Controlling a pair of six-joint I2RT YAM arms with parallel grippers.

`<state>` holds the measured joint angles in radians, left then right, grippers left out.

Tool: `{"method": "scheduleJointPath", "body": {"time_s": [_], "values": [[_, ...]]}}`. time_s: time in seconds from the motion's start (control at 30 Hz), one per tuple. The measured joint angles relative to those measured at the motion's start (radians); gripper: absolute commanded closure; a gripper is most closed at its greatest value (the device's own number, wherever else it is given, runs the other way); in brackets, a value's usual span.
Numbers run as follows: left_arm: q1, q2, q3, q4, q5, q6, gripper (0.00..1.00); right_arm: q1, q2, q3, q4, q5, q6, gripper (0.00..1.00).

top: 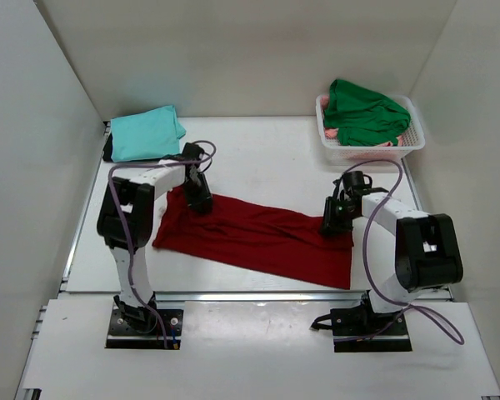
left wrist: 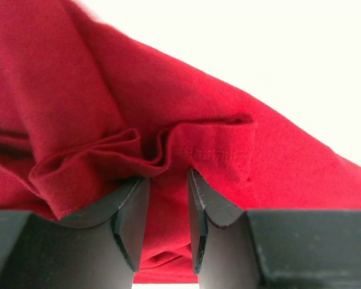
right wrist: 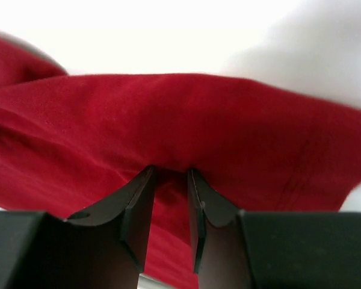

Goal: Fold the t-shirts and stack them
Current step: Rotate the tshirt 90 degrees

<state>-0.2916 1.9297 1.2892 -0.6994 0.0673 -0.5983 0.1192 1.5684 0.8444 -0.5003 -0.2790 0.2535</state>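
Observation:
The dark red t-shirt (top: 258, 237) lies as a long strip across the table, from the left arm to the right arm. My left gripper (top: 202, 200) is down on its far left end. In the left wrist view the left gripper (left wrist: 168, 174) has its jaws a little apart, astride a bunched fold of the red t-shirt (left wrist: 168, 108). My right gripper (top: 333, 223) rests on the shirt's far right edge. Seen from the right wrist, the right gripper (right wrist: 170, 171) also has its jaws slightly apart, over the red cloth (right wrist: 180, 120). The light teal t-shirt (top: 146, 133) lies folded at the back left.
A white lattice basket (top: 412, 137) at the back right holds the bright green t-shirt (top: 362, 112). White walls close in the table on the left, back and right. A metal rail runs along the near edge, by the arm bases.

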Motion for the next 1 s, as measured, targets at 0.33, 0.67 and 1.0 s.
{"method": "scheduleJointPath", "body": {"time_s": [0.33, 0.67, 1.0], "values": [[-0.042, 0.682, 1.133, -0.264, 0.034, 0.098, 0.69, 0.287, -0.206, -0.176, -0.027, 0.033, 0.336, 0.65], [-0.05, 0.81, 1.281, -0.086, 0.204, 0.087, 0.68, 0.593, -0.079, -0.178, 0.275, -0.062, 0.587, 0.65], [-0.024, 0.901, 1.321, 0.191, 0.347, -0.021, 0.66, 0.678, 0.039, -0.118, 0.43, -0.091, 0.655, 0.62]]}}
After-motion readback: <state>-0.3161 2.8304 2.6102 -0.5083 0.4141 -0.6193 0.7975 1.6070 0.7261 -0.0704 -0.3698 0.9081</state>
